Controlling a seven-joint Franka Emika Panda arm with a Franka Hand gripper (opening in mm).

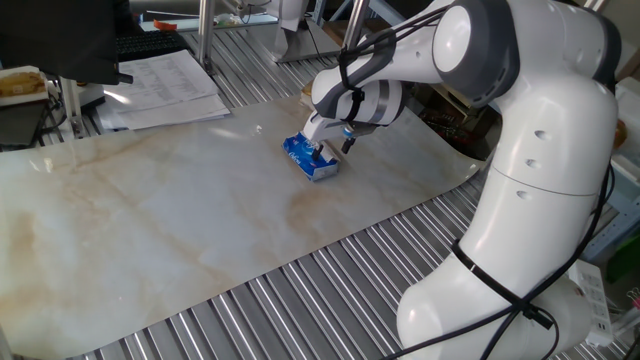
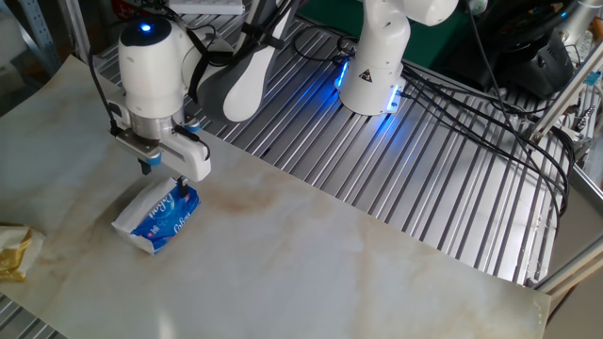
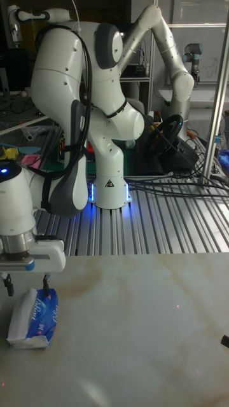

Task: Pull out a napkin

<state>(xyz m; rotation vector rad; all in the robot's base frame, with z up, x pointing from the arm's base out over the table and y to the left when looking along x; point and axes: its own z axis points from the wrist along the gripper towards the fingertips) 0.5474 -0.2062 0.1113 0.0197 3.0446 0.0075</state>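
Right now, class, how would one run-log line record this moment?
phase: approach | gripper: open, one finger over tissue pack, the other off its side | napkin: none pulled out | pack: lying on marble-pattern mat

A table point(image 1: 300, 300) of ribbed metal slats carries a large marble-patterned mat point(image 1: 150, 220), cream with brownish veins, covering most of its surface. A blue-and-white tissue pack point(image 1: 310, 160) lies flat on the mat near its far edge. Beyond that edge, printed paper sheets point(image 1: 165, 85) rest directly on the slats. A crumpled yellowish wrapper point(image 2: 14, 252) sits at the mat's edge in the other fixed view.
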